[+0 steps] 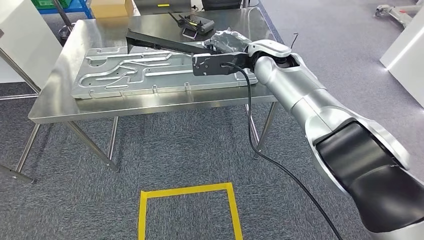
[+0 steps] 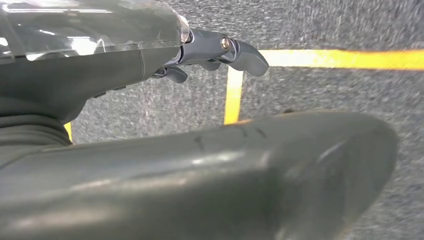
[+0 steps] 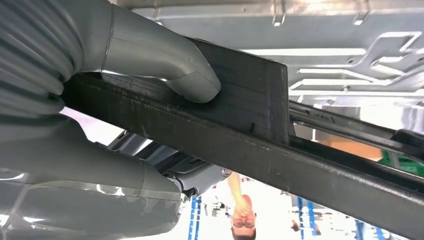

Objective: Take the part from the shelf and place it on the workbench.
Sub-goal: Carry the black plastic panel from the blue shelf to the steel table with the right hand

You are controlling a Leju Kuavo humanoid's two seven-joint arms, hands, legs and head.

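The part [image 1: 160, 44] is a long black angled bar. My right hand [image 1: 227, 42] grips one end of it over the steel workbench [image 1: 100, 111], and the bar's far end reaches left above a large stamped metal panel [image 1: 150, 72] lying on the bench. In the right wrist view the thumb [image 3: 190, 80] presses on the black part [image 3: 250, 135], with the panel [image 3: 350, 65] close behind it. My left hand [image 2: 125, 75] hangs over the carpet holding nothing, its fingers [image 2: 220, 50] apart.
A black controller [image 1: 195, 25] lies at the back of the bench, and a cardboard box [image 1: 111, 7] stands beyond it. A yellow tape square [image 1: 187, 210] marks the floor in front. A person [image 3: 242, 215] is visible in the right wrist view. A white cabinet [image 1: 25, 35] is at the left.
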